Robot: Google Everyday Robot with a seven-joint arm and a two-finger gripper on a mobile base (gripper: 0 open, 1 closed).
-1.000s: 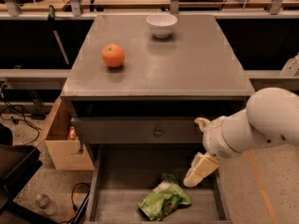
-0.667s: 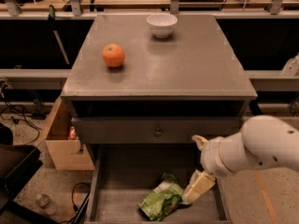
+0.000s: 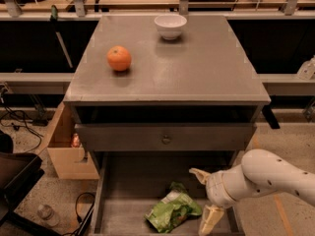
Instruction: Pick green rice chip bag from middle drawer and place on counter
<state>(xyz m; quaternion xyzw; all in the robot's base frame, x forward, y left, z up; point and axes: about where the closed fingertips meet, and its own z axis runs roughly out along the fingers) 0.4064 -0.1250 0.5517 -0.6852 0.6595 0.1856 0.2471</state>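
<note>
The green rice chip bag (image 3: pixel 172 211) lies crumpled on the plank floor of the open middle drawer (image 3: pixel 129 180), near its front centre. My gripper (image 3: pixel 198 201) is low inside the drawer at the bag's right side, just beside its right edge. Its cream fingers are spread apart, one finger (image 3: pixel 198 174) behind the bag and the other towards the front, and they hold nothing. The white arm comes in from the right. The grey counter (image 3: pixel 202 70) is above.
An orange fruit (image 3: pixel 119 58) and a white bowl (image 3: pixel 170 26) sit on the counter. A shut drawer front with a round knob (image 3: pixel 166 139) overhangs the open drawer. A cardboard box (image 3: pixel 63 146), a black chair (image 3: pixel 15 181) and a bottle (image 3: pixel 45 212) are at the left on the floor.
My gripper has moved down and to the left, deeper into the drawer and closer to the bag. The bag has not moved.
</note>
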